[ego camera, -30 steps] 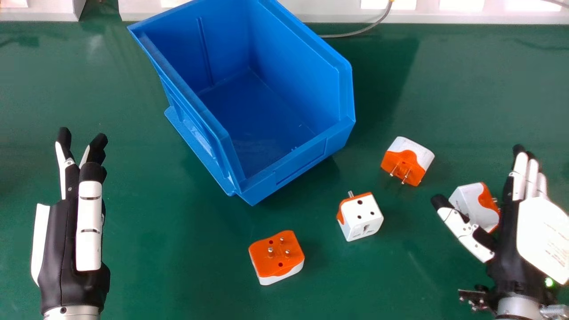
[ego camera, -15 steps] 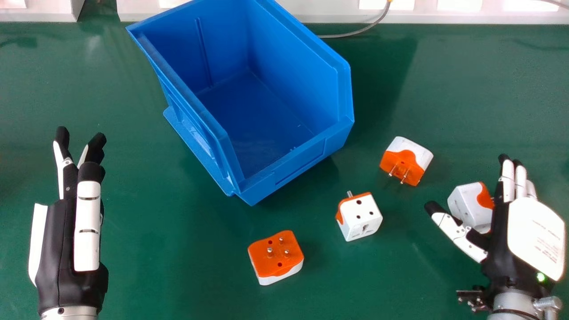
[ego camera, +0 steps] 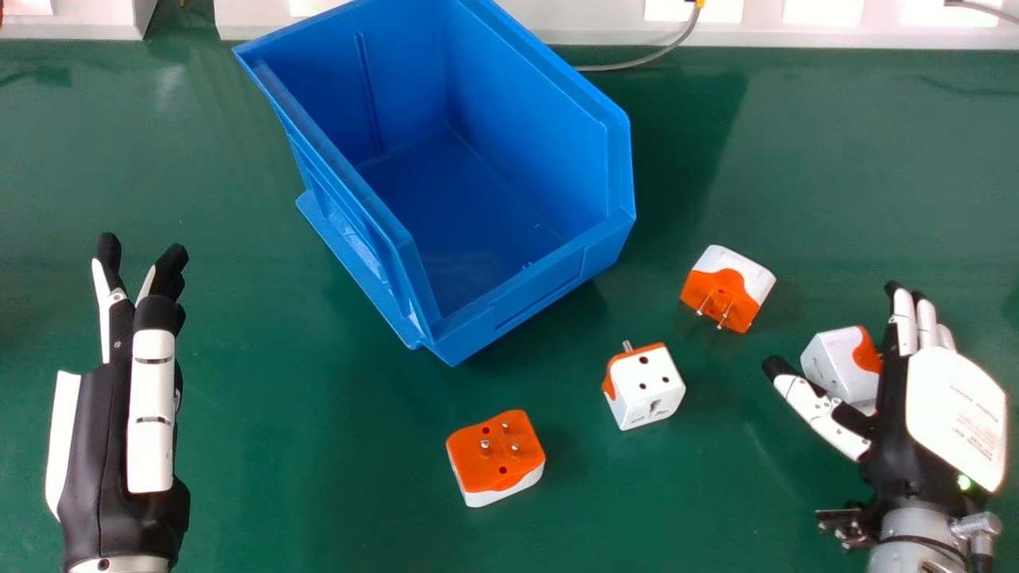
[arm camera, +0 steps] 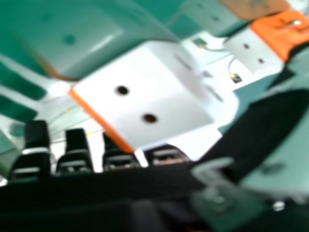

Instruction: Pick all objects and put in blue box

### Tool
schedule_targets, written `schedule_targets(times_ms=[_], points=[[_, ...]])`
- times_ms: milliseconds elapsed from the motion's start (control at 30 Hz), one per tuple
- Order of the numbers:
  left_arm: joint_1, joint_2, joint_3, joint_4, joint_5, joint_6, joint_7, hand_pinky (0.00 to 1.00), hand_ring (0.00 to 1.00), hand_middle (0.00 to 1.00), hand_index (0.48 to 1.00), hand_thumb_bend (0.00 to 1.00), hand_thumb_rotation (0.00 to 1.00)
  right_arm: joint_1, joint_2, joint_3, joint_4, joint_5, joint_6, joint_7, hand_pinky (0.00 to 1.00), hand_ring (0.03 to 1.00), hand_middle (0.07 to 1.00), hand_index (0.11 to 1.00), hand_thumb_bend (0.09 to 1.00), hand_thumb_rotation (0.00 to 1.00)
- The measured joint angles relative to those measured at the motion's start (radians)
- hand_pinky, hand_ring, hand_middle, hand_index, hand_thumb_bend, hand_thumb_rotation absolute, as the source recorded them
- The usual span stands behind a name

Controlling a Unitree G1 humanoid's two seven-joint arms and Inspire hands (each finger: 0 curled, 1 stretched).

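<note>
Lying on tabletop [ego camera: 334, 493]: four plug adapters [ego camera: 649, 390]
Blue box [ego camera: 549, 282]: one
Left hand [ego camera: 99, 454]: fingers straight, spread
Right hand [ego camera: 955, 414]: fingers straight, thumb apart

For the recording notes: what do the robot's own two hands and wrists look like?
Both the left hand and right hand mix black parts with white shells and have black fingertips. The right hand's back carries a broad white plate with small print, beside a small green light. Below it is a silver, rounded wrist with metal fittings.
</note>
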Motion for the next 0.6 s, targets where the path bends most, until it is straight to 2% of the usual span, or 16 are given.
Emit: schedule_targets(times_ms=[67, 200, 267, 367, 433, 600], points=[[0.0, 0.0, 0.0, -0.003, -0.003, 0.001, -0.004, 1.0, 0.97, 0.95, 0.978, 0.47, 1.0, -0.003, -0.002, 0.0, 0.005, 0.001, 0.001, 0.001, 0.82, 0.929, 0.954, 0.933, 0.436, 0.72], [0.001, 0.003, 0.002, -0.005, -0.005, 0.004, -0.004, 1.0, 0.97, 0.95, 0.983, 0.48, 1.0, -0.003, -0.01, 0.0, 0.003, 0.001, 0.005, 0.014, 0.83, 0.939, 0.965, 0.943, 0.4, 0.7], [0.001, 0.003, 0.003, -0.005, -0.006, 0.005, -0.005, 1.0, 0.97, 0.95, 0.98, 0.48, 1.0, -0.004, -0.014, -0.004, -0.002, 0.002, 0.009, 0.026, 0.83, 0.934, 0.962, 0.938, 0.383, 0.63], [0.001, 0.003, 0.002, -0.009, -0.005, 0.009, -0.005, 1.0, 0.97, 0.95, 0.98, 0.47, 1.0, -0.004, -0.014, -0.005, -0.026, 0.002, 0.042, 0.053, 0.84, 0.944, 0.973, 0.948, 0.357, 0.6], [0.001, 0.004, 0.003, -0.01, -0.006, 0.009, -0.006, 1.0, 0.98, 0.95, 0.982, 0.47, 1.0, -0.003, -0.015, -0.008, -0.041, 0.002, 0.055, 0.068, 0.83, 0.937, 0.966, 0.94, 0.359, 0.55], [0.0, 0.003, 0.002, -0.013, -0.01, 0.02, -0.006, 1.0, 0.98, 0.95, 0.982, 0.48, 0.99, 0.013, -0.022, -0.008, -0.103, 0.0, 0.105, 0.12, 0.84, 0.941, 0.969, 0.948, 0.356, 0.53]])
